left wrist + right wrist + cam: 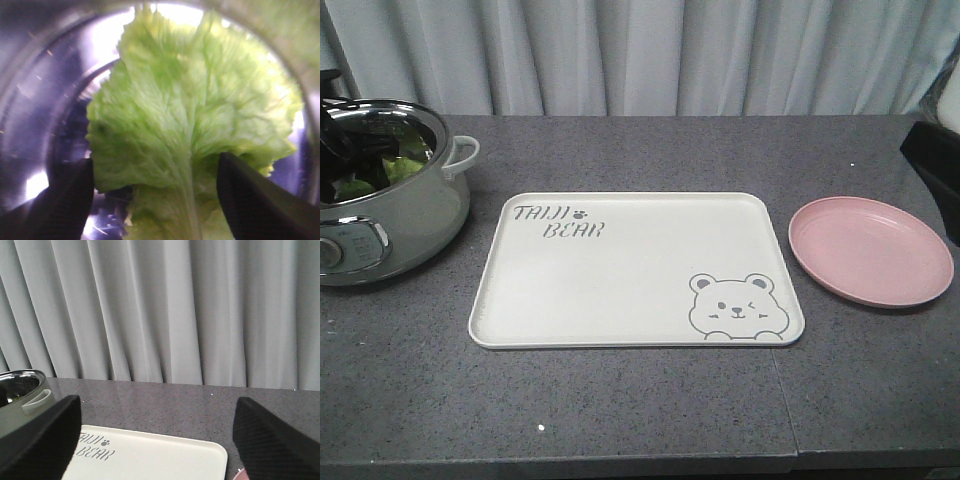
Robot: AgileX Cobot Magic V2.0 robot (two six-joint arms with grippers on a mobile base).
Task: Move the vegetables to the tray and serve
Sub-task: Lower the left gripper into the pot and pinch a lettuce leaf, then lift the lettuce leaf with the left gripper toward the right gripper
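Two grippers are on view, both with jaws spread. The left gripper (154,162) is lowered into the pot (410,215), which stands on the counter (620,400) just left of the tray (640,290). Its dark fingers (65,200) stand wide apart, one on each side of the lettuce leaf (190,115), and are not clamped on it. The leaf lies inside the pot's steel bowl, left of the tray, pale midrib running toward the wrist camera. The right gripper (157,402) is held off the counter to the right of the tray, nothing between its fingers. A pink plate (870,250) sits right of the tray, apart from it. Grey curtain (670,50) hangs behind the tray's far edge.
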